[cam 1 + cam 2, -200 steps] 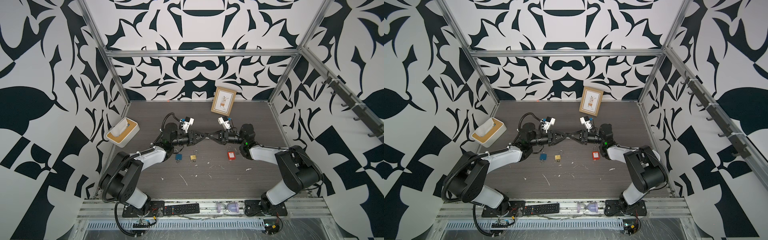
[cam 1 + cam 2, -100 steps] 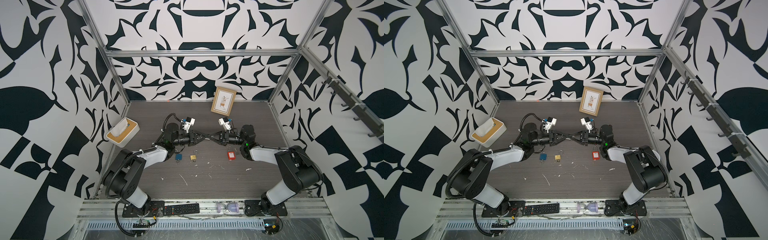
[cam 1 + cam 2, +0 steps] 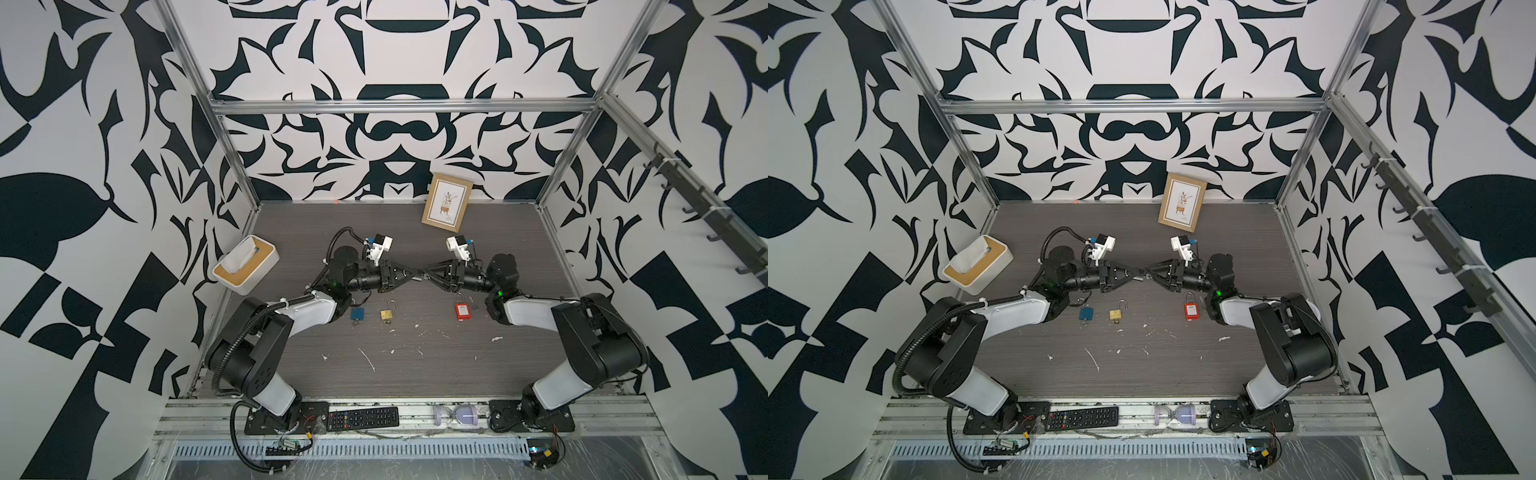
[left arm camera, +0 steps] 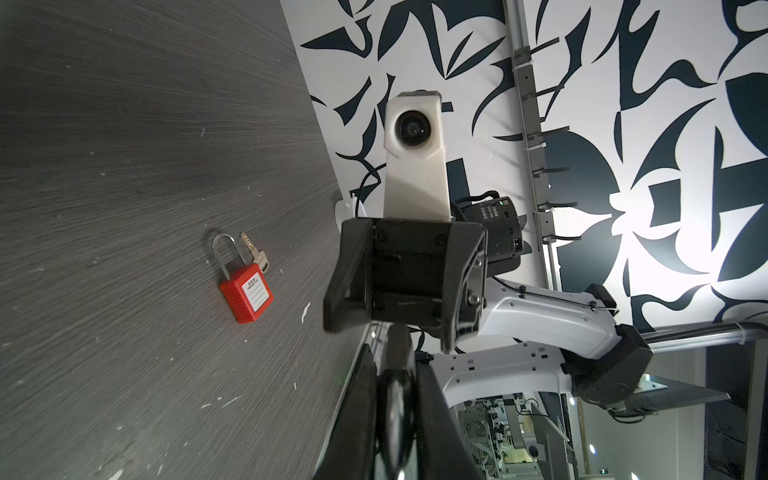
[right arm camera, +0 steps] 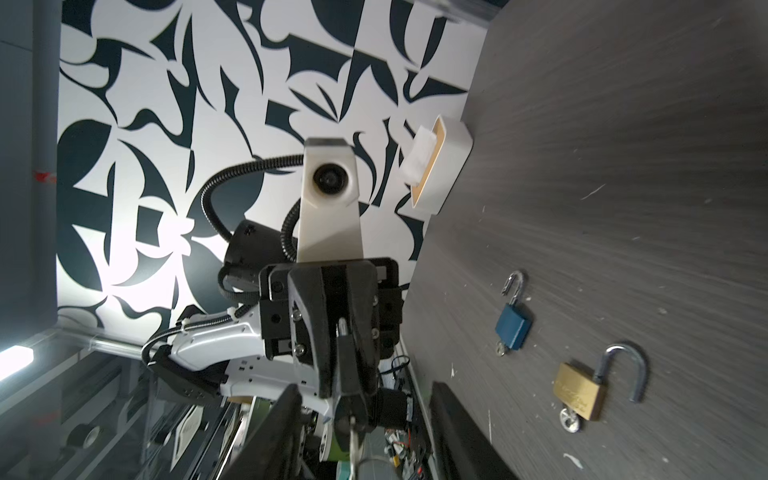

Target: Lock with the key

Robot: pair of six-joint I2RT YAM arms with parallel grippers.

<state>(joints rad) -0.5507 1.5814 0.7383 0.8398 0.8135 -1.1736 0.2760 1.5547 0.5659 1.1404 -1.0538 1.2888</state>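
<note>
In both top views my two grippers meet tip to tip above the middle of the table. My left gripper [image 3: 417, 275] [image 4: 395, 374] is shut on a small dark-headed key [image 4: 395, 409] [image 5: 353, 442], whose blade points at the right gripper. My right gripper [image 3: 429, 275] [image 5: 361, 399] stands open, its fingers [image 5: 286, 428] apart on either side of the key. On the table below lie a red padlock [image 3: 460, 310] [image 4: 246, 296] with its shackle down, a brass padlock [image 3: 387, 314] [image 5: 579, 388] with its shackle swung open, and a blue padlock [image 3: 357, 312] [image 5: 513, 330], also open.
A loose key [image 4: 254, 252] lies beside the red padlock. A tissue box [image 3: 245, 270] stands at the left edge and a picture frame [image 3: 447, 208] leans on the back wall. A remote [image 3: 362, 417] and an hourglass [image 3: 459, 413] rest on the front rail.
My right gripper has opened and let go of the key. My left gripper has closed on it. My right arm has drawn back a little to the right; my left has hardly moved.
</note>
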